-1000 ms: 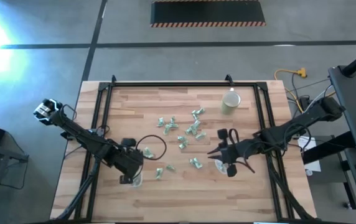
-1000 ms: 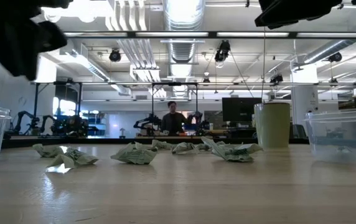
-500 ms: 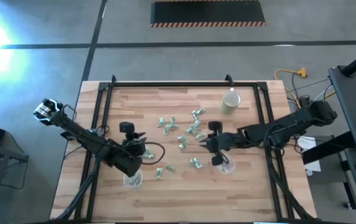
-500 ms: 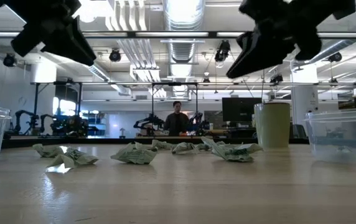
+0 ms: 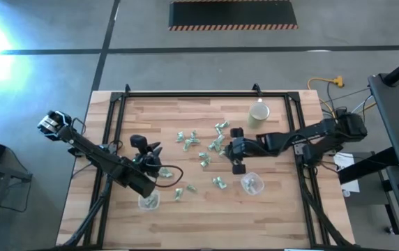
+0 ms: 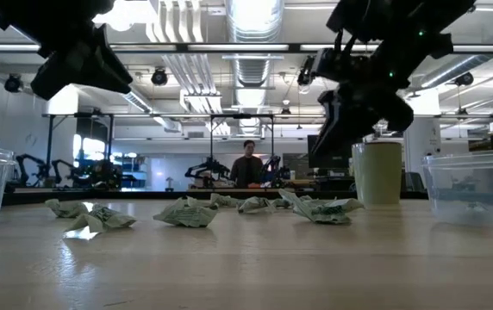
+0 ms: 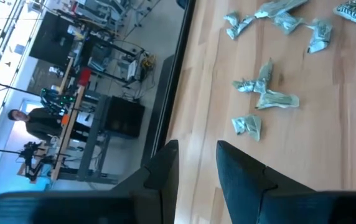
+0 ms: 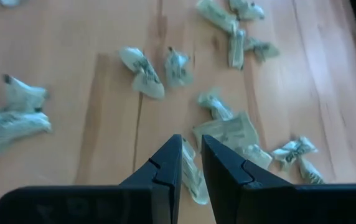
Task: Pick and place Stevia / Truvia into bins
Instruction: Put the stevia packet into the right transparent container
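Note:
Several pale green-and-white sachets (image 5: pixel 203 150) lie loose and crumpled on the wooden table, also seen in the low view (image 6: pixel 186 211). Two clear tubs stand nearer the near edge, the left bin (image 5: pixel 148 201) and the right bin (image 5: pixel 252 183), and each holds a few sachets. My left gripper (image 5: pixel 144 148) hovers to the left of the pile, with a narrow gap between its fingers (image 7: pixel 196 168). My right gripper (image 5: pixel 229 150) hangs above the pile's right side. Its fingers are narrowly apart (image 8: pixel 191 155) over a sachet (image 8: pixel 228 130) and touch nothing.
A beige round cup (image 5: pixel 258 115) stands near the far right corner, behind the right gripper (image 6: pixel 358 95) in the low view. A black cable loop (image 5: pixel 175 167) lies beside the left arm. Black frame rails (image 5: pixel 119 118) run along the table's sides. A person stands in the room beyond the table.
Both grippers have left their bins. The left gripper has moved from above the left bin toward the far edge, coming up beside the pile. The right gripper has moved from above the right bin to the left and toward the far edge, and has come down over the sachets.

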{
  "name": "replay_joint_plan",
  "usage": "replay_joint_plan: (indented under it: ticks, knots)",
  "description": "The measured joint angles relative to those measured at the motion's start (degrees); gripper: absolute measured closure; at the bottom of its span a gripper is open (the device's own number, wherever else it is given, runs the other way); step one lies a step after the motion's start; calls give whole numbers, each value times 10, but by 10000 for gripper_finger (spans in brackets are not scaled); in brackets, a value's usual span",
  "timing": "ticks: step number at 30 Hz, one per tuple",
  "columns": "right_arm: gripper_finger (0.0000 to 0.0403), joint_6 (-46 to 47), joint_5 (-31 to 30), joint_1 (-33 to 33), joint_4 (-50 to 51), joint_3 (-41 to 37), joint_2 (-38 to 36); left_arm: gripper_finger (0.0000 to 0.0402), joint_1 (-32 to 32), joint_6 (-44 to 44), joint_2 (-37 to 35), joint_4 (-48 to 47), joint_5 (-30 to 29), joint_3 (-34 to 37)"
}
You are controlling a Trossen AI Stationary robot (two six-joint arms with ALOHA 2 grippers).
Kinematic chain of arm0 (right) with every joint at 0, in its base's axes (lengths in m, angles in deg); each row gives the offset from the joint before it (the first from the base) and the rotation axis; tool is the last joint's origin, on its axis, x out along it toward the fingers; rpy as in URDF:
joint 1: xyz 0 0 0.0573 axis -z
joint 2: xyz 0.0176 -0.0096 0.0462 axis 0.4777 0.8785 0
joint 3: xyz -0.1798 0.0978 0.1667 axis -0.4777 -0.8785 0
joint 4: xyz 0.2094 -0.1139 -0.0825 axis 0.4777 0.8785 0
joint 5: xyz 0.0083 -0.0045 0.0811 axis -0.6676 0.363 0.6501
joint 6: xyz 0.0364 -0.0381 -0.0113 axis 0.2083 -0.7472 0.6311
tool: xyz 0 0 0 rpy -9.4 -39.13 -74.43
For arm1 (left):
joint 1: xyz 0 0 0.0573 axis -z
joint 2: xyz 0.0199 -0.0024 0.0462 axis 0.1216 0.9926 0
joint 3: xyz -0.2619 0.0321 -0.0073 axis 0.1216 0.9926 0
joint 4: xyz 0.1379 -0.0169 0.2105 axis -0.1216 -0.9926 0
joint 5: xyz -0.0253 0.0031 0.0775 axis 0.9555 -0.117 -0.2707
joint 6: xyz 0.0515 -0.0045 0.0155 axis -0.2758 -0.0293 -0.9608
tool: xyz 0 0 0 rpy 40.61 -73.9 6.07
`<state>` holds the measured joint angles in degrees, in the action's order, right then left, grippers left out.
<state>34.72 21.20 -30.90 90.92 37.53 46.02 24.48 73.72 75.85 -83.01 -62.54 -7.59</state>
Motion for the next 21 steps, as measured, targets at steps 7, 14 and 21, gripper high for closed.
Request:
replay_joint_plan:
  ticks: [7, 14, 21]
  knots:
    - [351, 1, 59, 38, -2, 0, 38, 311, 0, 1, -1, 0, 0, 0]
    - [347, -2, 94, 60, -4, 0, 60, 311, 0, 1, -1, 2, 0, 1]
    - [297, -4, 98, 68, -12, 0, 67, 311, 0, 2, -1, 4, 0, 1]
